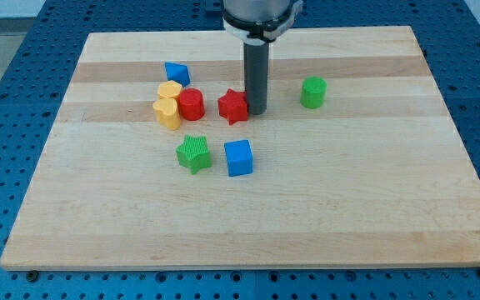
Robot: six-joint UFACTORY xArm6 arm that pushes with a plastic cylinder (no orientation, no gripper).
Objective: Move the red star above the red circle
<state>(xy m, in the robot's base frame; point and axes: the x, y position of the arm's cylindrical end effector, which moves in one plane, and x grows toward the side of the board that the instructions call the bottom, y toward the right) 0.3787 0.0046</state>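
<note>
The red star (232,106) lies near the middle of the wooden board (373,200). The red circle (192,105) stands a short way to its left, at about the same height in the view, with a small gap between them. My tip (257,112) rests on the board right against the star's right side. The rod rises straight up to the arm's mount at the view's top.
Two yellow blocks (167,107) touch the red circle's left side. A blue triangular block (176,73) sits above them. A green star (193,153) and a blue cube (238,157) lie below the red star. A green cylinder (312,92) stands to the right.
</note>
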